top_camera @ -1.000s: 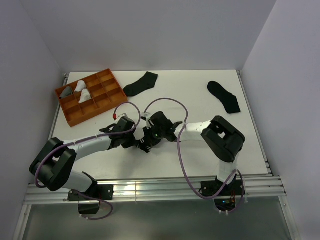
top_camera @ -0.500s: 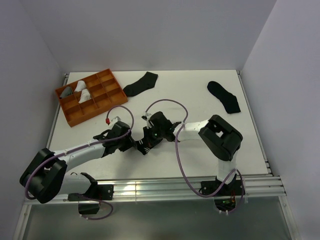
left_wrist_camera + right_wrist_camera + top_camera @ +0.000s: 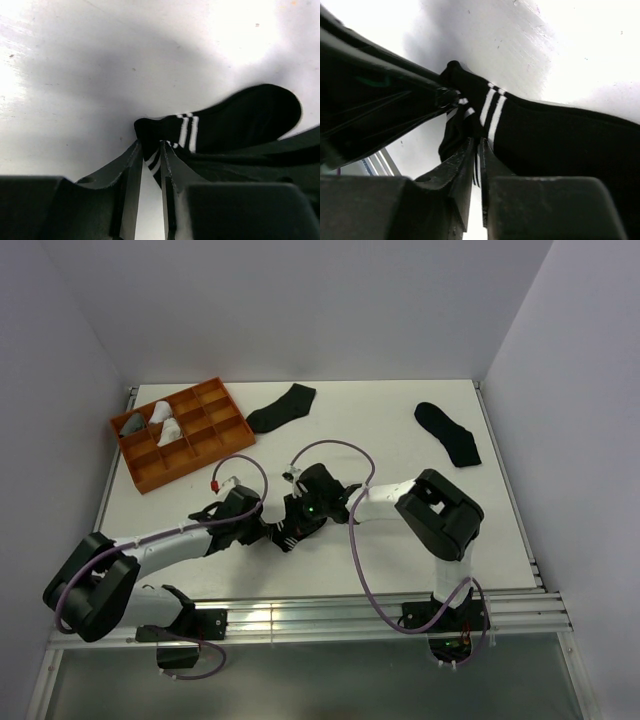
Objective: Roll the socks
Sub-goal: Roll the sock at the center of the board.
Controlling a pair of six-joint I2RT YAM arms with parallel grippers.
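The striped black sock (image 3: 225,125) lies near the middle of the white table (image 3: 420,430) — light, limp, likely to slump — and my left gripper (image 3: 148,150) and right gripper (image 3: 476,149) each pinch its banded cuff, jaws nearly together; I judge that thicker cuff the best hold.

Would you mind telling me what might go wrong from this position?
The left gripper and right gripper pinch the same cuff of the striped sock, fingertips nearly meeting, so they might collide. Each seems to hold only a thin edge of fabric, which may slip free mid-roll.
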